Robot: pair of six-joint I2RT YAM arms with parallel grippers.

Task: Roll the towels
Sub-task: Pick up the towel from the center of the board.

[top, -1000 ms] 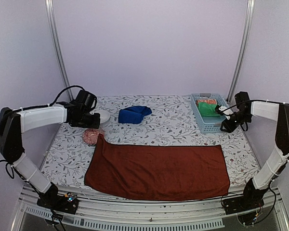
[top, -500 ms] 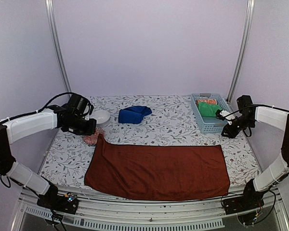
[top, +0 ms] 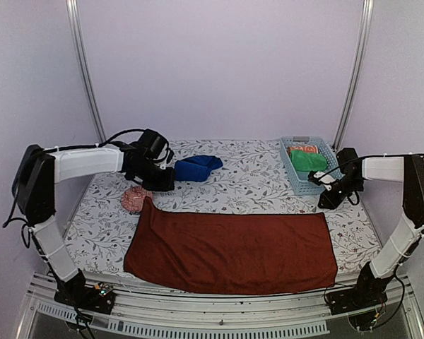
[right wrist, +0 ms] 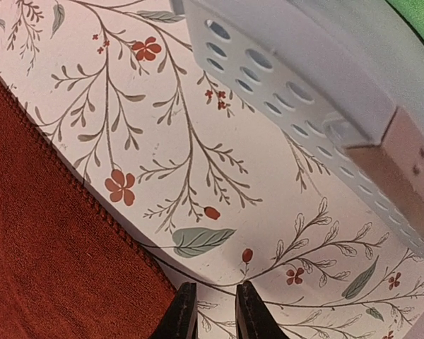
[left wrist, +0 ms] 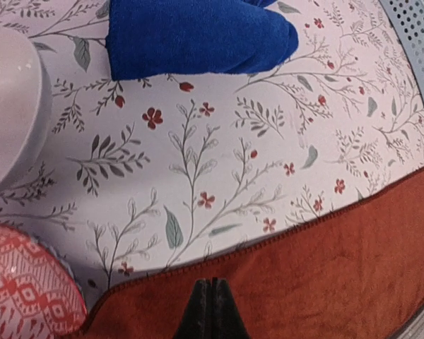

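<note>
Shows red towel flat across lower centre of the desk, blue towel bunched at upper centre. Poises left tool, closed and empty, over the red towel's upper left edge. Poises right tool, slightly parted and empty, by its upper right corner near basket. Risks uneven pinches, likely skewing the roll, or snagging the basket.

Pale lilac walls and metal posts enclose a floral-clothed table.

Floral-covered table: red towel flat near edge; blue towel bunched behind; basket far right.
</note>
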